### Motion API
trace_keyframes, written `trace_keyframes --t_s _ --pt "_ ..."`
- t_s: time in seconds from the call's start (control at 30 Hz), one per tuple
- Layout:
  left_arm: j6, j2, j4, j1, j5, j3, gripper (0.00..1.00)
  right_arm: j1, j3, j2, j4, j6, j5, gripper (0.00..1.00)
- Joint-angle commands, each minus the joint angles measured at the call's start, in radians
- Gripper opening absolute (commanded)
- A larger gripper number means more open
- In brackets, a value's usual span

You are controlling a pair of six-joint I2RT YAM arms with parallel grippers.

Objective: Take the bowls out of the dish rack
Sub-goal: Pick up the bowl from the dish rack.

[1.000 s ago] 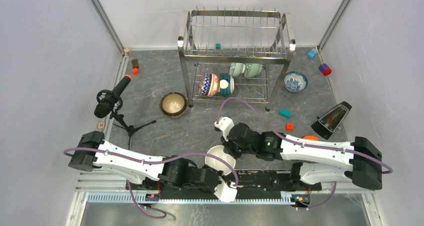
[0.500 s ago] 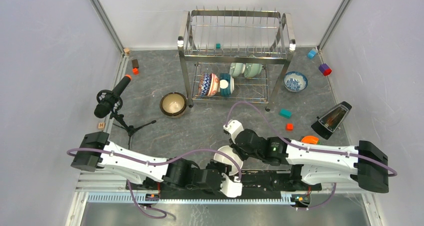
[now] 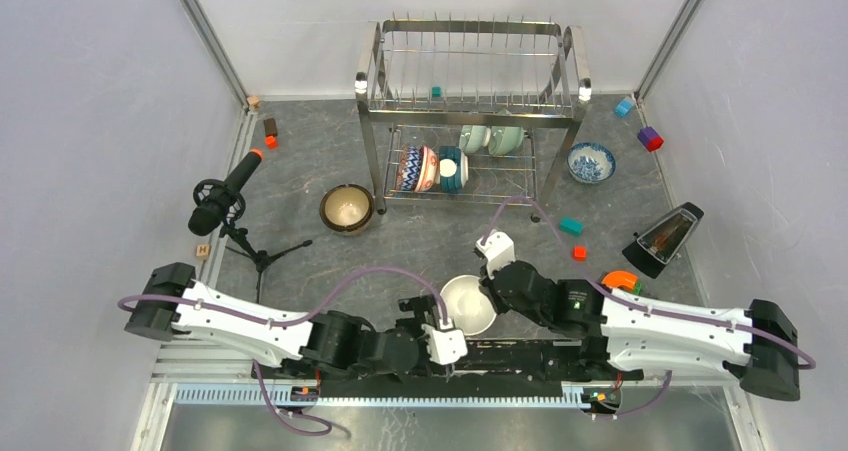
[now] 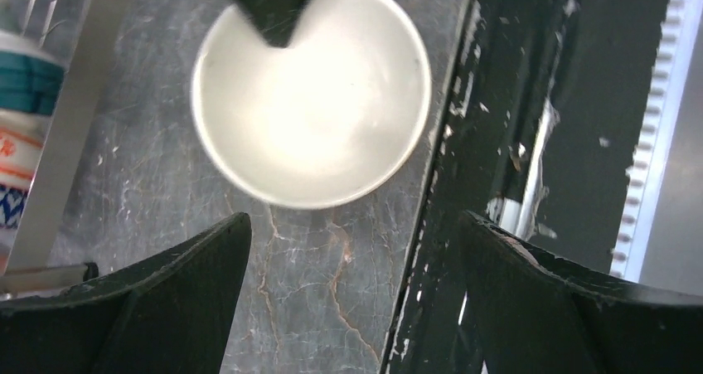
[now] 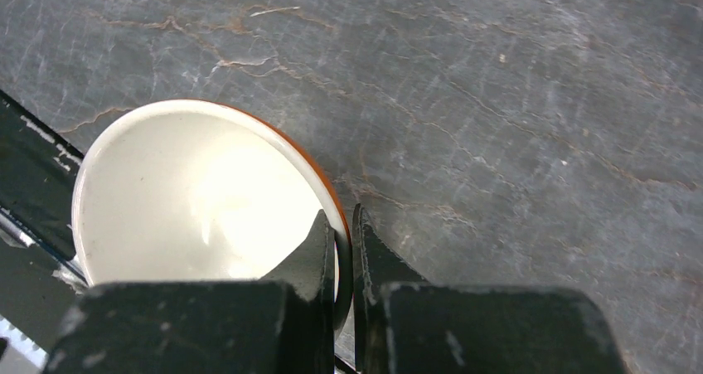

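Round glossy bowl (image 3: 466,306), cream-white inside, orange outer rim

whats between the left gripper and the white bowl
Only a thin bare strip of table, seen in the left wrist view: the open left gripper sits just short of the white bowl.

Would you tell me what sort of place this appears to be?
Probably a robotics lab test cell, not a kitchen: white panels enclose the table, a microphone stands on a small tripod, and the dish rack sits on that table.
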Motion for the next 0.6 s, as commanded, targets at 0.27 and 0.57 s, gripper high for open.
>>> trace_keyframes --t_s 0.27,0.57 --pt "-0.354 -0.165 0.011 -0.003 -0.404 0.030 1.00 -0.030 -0.014 -0.282 -0.218 0.094 0.287 0.00" --pt "-0.510 -0.186 0.141 0.000 -0.627 -0.084 1.00 -0.177 -0.024 -0.263 -0.189 0.012 0.248 0.00"
